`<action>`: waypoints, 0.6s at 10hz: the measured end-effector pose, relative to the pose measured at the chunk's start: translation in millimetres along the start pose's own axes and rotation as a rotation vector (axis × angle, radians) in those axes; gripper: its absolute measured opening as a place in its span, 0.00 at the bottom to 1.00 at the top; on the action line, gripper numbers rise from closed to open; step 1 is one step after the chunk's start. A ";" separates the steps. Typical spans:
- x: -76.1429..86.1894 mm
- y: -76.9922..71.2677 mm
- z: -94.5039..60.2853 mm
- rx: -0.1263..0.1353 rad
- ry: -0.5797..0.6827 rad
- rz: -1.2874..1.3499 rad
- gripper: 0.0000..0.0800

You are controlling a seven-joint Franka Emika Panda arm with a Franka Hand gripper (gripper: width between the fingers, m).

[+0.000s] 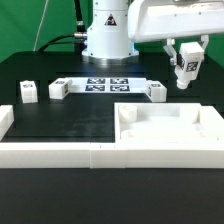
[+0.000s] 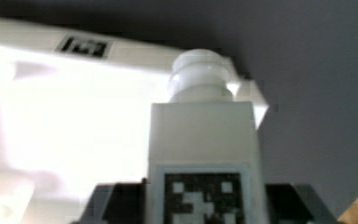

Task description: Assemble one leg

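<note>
My gripper [image 1: 186, 60] is shut on a leg [image 1: 187, 66], a small white post with a black-and-white tag, and holds it in the air above the far right corner of the big white tray-like piece [image 1: 170, 130]. In the wrist view the held leg [image 2: 206, 130] points away from the camera, its rounded peg end over the tray piece's edge [image 2: 69, 90], with the dark fingers [image 2: 115, 200] on either side of the tag. Three more legs lie on the black table: one at the far left [image 1: 27, 92], one beside it [image 1: 58, 89], one right of the marker board [image 1: 156, 91].
The marker board [image 1: 105, 84] lies flat in front of the robot base [image 1: 107, 35]. A white L-shaped rail [image 1: 45, 152] runs along the table's front and left edge. The tray piece fills the front right.
</note>
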State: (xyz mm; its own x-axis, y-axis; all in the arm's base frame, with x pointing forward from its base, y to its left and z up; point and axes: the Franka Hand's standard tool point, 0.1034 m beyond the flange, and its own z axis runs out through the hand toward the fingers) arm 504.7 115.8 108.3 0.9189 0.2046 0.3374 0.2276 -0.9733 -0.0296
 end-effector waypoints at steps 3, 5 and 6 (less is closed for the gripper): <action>-2.5 -1.4 1.4 0.001 -0.002 0.002 0.36; 4.5 -1.0 3.5 -0.002 0.040 -0.012 0.36; 18.8 3.7 8.8 -0.004 0.065 -0.029 0.36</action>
State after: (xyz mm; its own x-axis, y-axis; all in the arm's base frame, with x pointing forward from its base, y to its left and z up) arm 525.6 117.0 106.3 0.8891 0.2259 0.3980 0.2524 -0.9675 -0.0148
